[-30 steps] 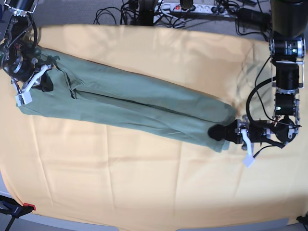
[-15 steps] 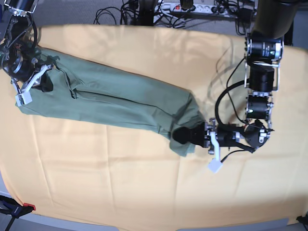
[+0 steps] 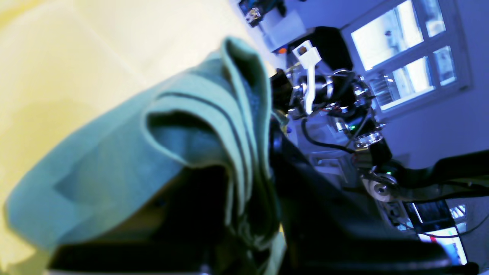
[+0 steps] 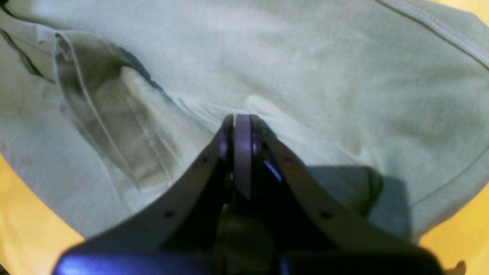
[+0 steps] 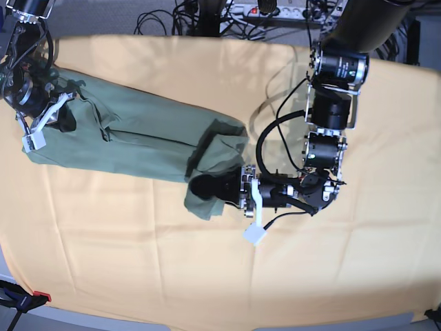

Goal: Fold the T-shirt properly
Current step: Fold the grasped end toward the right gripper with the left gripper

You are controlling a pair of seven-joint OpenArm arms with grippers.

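The sage-green T-shirt (image 5: pixel 138 138) lies in a long folded strip across the orange cloth, from the far left to the middle. My left gripper (image 5: pixel 207 187) is shut on the T-shirt's right end, which is lifted and doubled back over the strip. In the left wrist view that end of the T-shirt (image 3: pixel 160 137) drapes in layers over the left gripper (image 3: pixel 256 179). My right gripper (image 5: pixel 63 118) sits at the T-shirt's left end. In the right wrist view the right gripper (image 4: pixel 237 122) is shut, its tips pinching the T-shirt (image 4: pixel 305 68), with wrinkles running to them.
The yellow-orange cloth (image 5: pixel 138 262) covers the whole table. Cables and a power strip (image 5: pixel 275 10) lie beyond the far edge. A red clamp (image 5: pixel 38 298) sits at the near left corner. The left arm's upper links (image 5: pixel 334 76) stand over the table's right half.
My left gripper has carried the T-shirt's right end far to the left, so the strip now bunches and doubles over at the middle. The right gripper has stayed in place.
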